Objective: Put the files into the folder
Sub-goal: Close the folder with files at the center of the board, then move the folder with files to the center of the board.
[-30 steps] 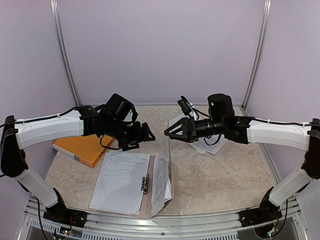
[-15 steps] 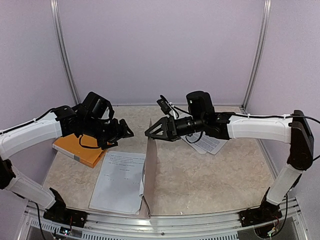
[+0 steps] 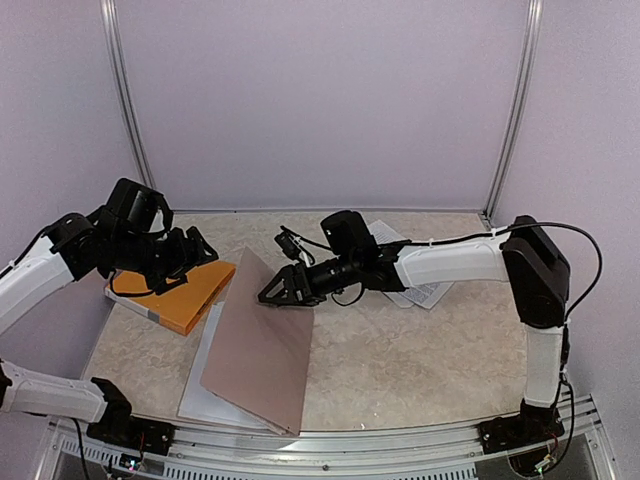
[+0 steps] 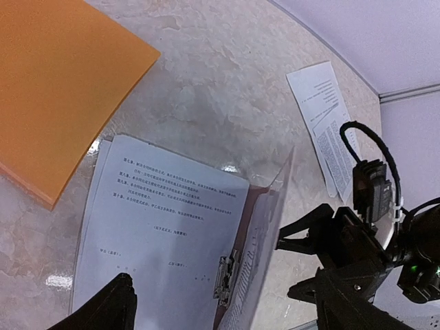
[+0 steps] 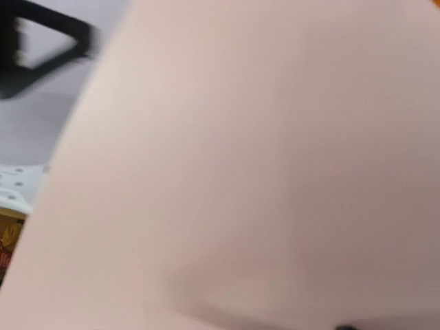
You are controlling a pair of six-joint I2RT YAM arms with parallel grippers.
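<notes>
White sheets [image 4: 165, 227] w/ black text under half-shut pinkish folder cover [image 3: 262, 345]

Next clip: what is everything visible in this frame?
folder: one, pinkish-brown, front centre, cover tilted part-way over its sheets
sheets: at least two, white, printed, inside folder beside clip
clip: one, metal, folder spine
files: count unclear, white, printed, loose at back right
pad: one, orange, left of folder
table: one, beige marbled
left gripper: black, open, near pad
right gripper: black, open, at cover's top edge
</notes>
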